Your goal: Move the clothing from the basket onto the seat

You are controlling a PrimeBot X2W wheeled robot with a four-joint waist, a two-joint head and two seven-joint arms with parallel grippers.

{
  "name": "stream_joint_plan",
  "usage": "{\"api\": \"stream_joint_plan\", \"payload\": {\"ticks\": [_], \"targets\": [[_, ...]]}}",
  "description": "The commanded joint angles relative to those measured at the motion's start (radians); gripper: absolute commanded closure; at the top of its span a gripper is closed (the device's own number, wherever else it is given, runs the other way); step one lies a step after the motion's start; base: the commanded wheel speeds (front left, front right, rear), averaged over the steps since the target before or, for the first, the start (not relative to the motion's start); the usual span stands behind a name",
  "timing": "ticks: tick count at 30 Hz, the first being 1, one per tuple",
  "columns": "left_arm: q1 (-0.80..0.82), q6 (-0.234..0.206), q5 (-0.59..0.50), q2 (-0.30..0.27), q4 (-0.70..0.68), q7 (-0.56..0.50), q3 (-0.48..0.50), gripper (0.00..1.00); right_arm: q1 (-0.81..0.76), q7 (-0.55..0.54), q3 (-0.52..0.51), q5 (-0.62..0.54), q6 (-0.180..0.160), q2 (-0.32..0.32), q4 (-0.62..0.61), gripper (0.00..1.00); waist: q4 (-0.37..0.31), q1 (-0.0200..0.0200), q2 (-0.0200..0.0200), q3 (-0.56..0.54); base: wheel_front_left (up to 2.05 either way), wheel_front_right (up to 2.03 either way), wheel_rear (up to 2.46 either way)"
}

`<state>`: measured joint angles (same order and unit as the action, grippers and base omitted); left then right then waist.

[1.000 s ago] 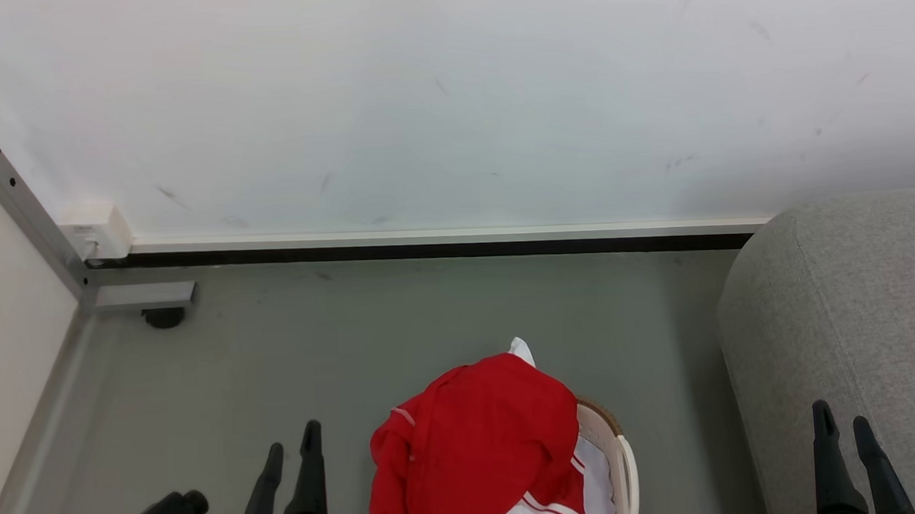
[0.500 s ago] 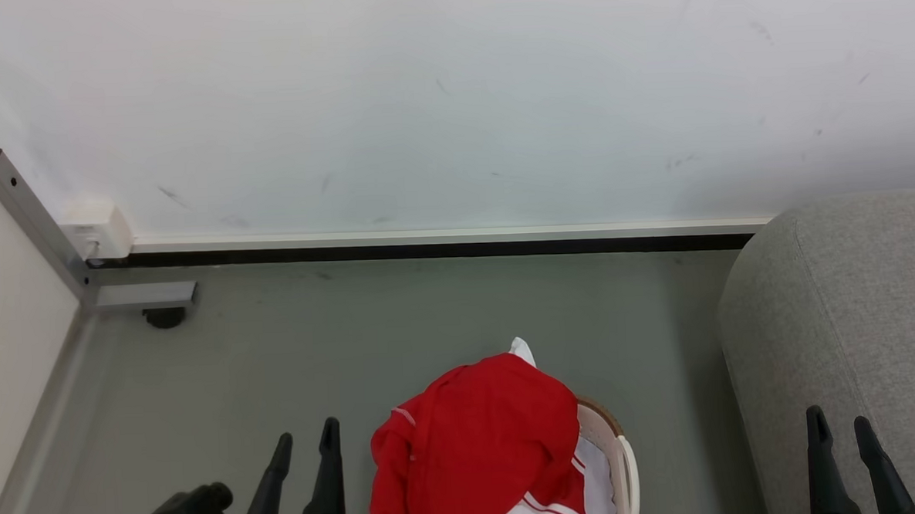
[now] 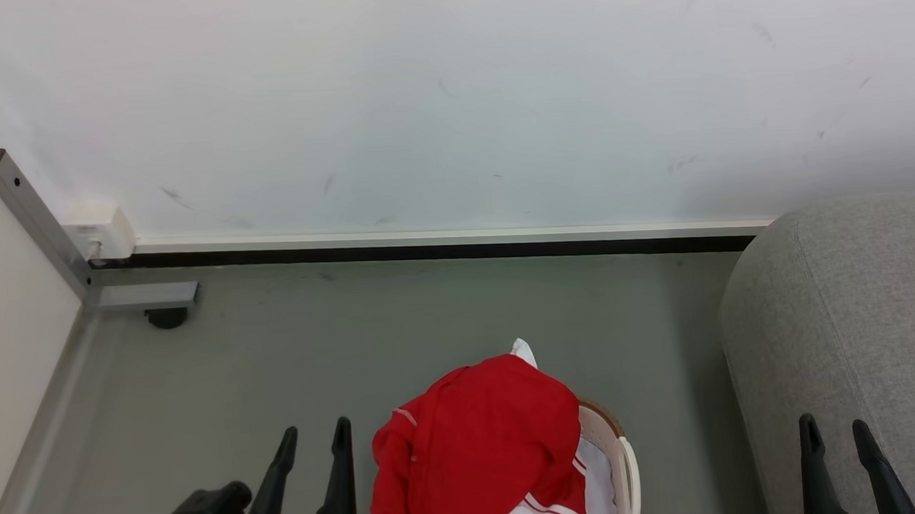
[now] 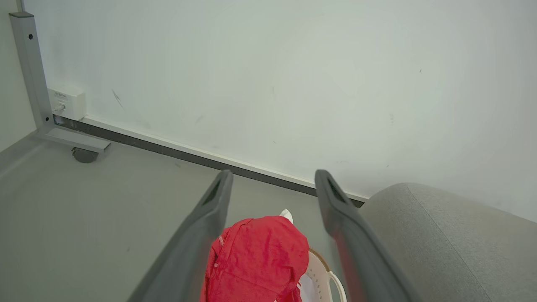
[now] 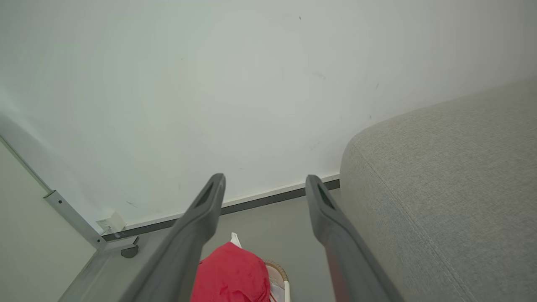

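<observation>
Head camera looks down; both wrist cameras face the wall (image 3: 450, 95), sharing clothing (image 3: 474, 449) and seat (image 3: 855, 332).

Bright red garment (image 3: 477, 441): soft matt cloth, creased. Cream-white oval basket (image 3: 598, 430): smooth plastic, faint sheen. Large grey seat (image 3: 854, 309): coarse woven fabric, matt. Grey floor (image 3: 353, 339): smooth, matt. White wall (image 3: 450, 95): matt, scuffed. Grey corner post (image 3: 31, 214): dull metal.

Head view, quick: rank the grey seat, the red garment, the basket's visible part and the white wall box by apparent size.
1. grey seat, though cropped by the frame.
2. red garment.
3. basket and white wall box: unranked. The basket's exposed sliver looks similar in size, and the box is farther off.
</observation>
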<state>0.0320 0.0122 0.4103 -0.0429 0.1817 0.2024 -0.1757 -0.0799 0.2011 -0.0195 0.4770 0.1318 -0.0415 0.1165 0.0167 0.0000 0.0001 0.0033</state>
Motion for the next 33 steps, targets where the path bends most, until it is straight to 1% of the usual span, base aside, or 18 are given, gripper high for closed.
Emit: {"api": "stream_joint_plan", "payload": {"ticks": [1, 15, 33], "targets": [[-0.004, -0.001, -0.025, -0.009, -0.008, 0.004, -0.002, 0.0, -0.002, 0.006, 0.0, -0.018, -0.002, -0.01, -0.006, 0.0, 0.0, 0.0, -0.0001, 0.0, 0.0, 0.0, 0.0], [-0.01, -0.003, -0.144, -0.01, 0.01, 0.036, -0.023, 0.0, -0.018, 0.037, 0.006, -0.12, -0.002, -0.011, -0.001, 0.0, 0.003, 0.0, -0.0001, -0.002, 0.0, 0.0, 0.0], [-0.022, -0.009, -0.238, -0.011, 0.017, 0.063, -0.043, 0.0, -0.035, 0.065, 0.003, -0.213, -0.002, -0.012, 0.022, 0.0, 0.007, 0.0, -0.0001, -0.007, 0.0, 0.0, 0.0]]}}
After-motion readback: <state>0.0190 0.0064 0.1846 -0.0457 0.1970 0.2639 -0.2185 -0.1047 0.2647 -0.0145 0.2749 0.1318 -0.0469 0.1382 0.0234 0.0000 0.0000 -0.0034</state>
